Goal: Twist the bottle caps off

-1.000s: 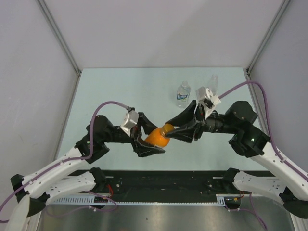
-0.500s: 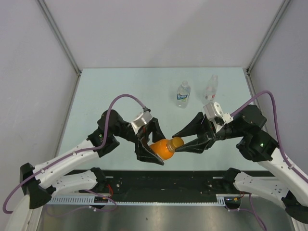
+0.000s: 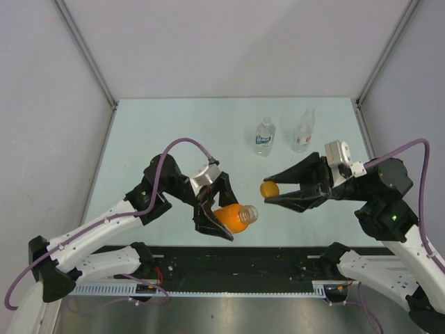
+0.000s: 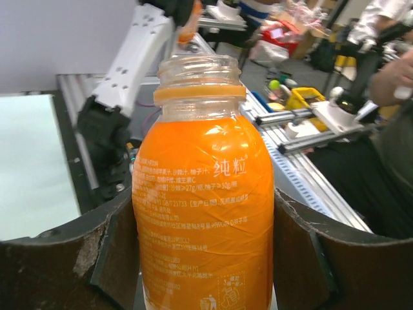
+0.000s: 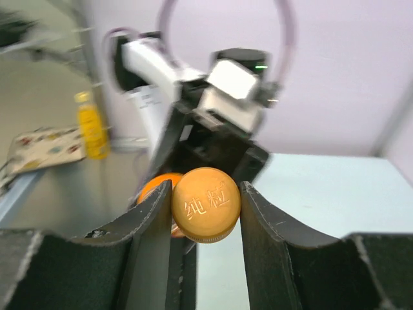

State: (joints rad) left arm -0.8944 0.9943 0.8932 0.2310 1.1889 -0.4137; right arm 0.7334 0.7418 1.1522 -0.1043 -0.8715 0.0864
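With the left gripper [image 3: 228, 213] clamping the uncapped orange bottle [image 4: 203, 194] on a slant and the right gripper [image 3: 272, 189] pinching its cap [image 5: 206, 204], any steeper tilt could spill juice.

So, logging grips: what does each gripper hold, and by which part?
Left gripper clamps the orange bottle by its body; right gripper pinches the orange cap by its sides.

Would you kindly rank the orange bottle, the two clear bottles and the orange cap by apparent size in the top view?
1. orange bottle (raised nearer the camera, so unsure)
2. blue-label bottle and red-label bottle, alike
3. orange cap, smallest
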